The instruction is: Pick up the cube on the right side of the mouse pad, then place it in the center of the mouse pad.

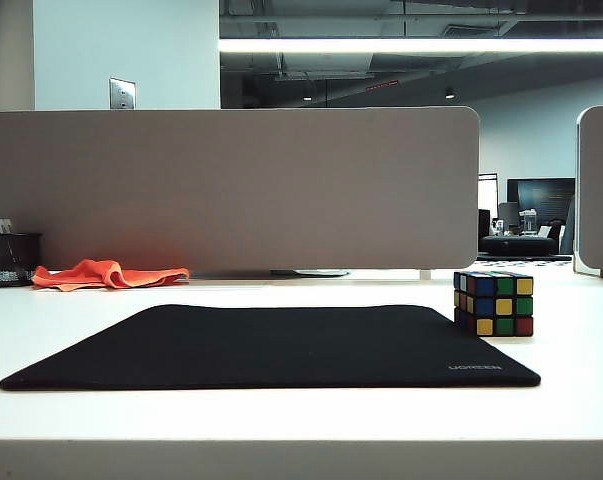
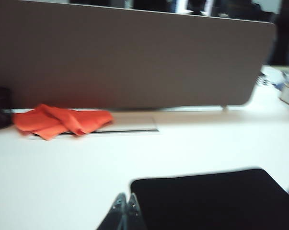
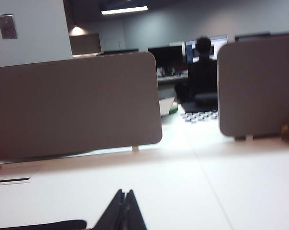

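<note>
Sitting just off the mouse pad's (image 1: 271, 345) right edge, the cube (image 1: 494, 302) may be knocked aside if the right gripper (image 3: 124, 211), pressed together like the left gripper (image 2: 125, 212), apparently unopened, descends.

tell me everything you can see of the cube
The cube is a small three-by-three puzzle cube with black edges and blue, yellow, green, red and orange stickers, apparently glossy plastic. It sits upright on the white table, at the right edge of the black mouse pad, near its lettered corner. No gripper touches it.
</note>
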`<state>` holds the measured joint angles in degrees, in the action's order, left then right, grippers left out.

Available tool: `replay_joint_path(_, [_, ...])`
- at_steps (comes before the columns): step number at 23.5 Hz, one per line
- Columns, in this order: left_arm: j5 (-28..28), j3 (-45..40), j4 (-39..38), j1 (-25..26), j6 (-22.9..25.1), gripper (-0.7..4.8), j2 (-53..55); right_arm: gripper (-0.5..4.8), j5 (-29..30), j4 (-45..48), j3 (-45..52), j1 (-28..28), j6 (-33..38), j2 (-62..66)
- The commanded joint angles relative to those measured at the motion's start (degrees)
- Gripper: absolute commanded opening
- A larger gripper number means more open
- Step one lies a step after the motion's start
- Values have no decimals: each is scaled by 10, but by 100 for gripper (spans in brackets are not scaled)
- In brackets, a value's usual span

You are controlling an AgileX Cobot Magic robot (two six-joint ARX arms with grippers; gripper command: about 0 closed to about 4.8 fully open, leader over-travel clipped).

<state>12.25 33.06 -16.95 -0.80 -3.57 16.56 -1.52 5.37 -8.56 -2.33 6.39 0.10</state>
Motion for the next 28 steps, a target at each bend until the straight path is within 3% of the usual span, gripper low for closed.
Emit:
replay_joint_path(1, [76,45,-3,-1,9,-6,74,-3,-5,-27,-24,0,29,3])
replay_joint_path(4, [142,78,-8,-1,49,-6,138,-3,-4,-75,-67,0,29,28])
replay_joint_path(7, [160,93,-7,-12,58,-6,177,-3,3,-110,-110,0,29,68])
replay_joint_path(10, [151,97,-11,-36,80,-6,206,-3,34,-136,-191,0,25,154])
replay_joint_path(14, [119,97,-38,-47,56,-6,215,-3,55,-188,-274,4,-24,244])
replay_joint_path(17, [75,97,-56,-49,40,-6,216,-3,28,-226,-322,29,-65,290])
replay_joint_path(18, [56,101,-66,-54,35,-5,215,-3,-7,-267,-353,44,-79,322])
replay_joint_path(23, [56,148,-102,-69,35,205,238,-3,-42,-378,-429,84,-79,422])
replay_joint_path(28, [60,219,-144,-89,35,295,296,1,-41,-448,-497,124,-66,539])
